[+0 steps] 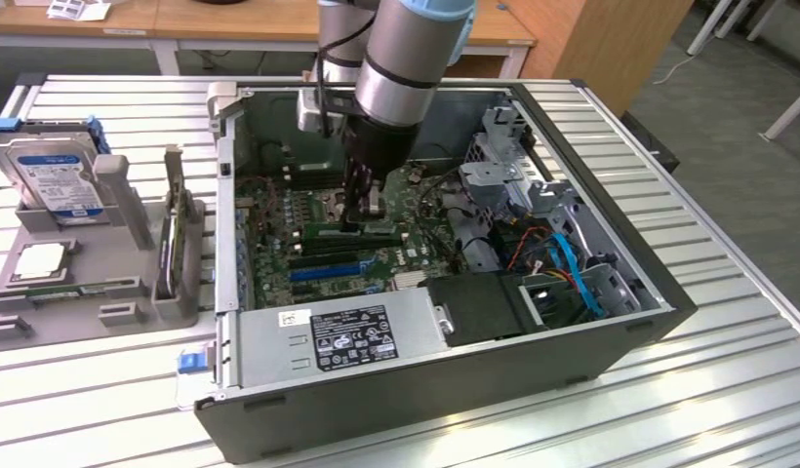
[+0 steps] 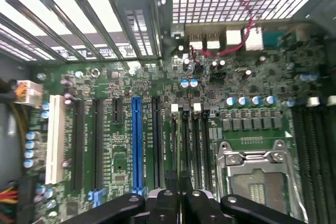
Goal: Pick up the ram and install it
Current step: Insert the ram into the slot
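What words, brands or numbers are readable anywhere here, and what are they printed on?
Nothing can be quoted with confidence.
Power supply label: white print and marks on black, too small to read.
Hard drive label: blue and white, print too small to read.
Motherboard: white lettering beside the slots, too blurred to read.
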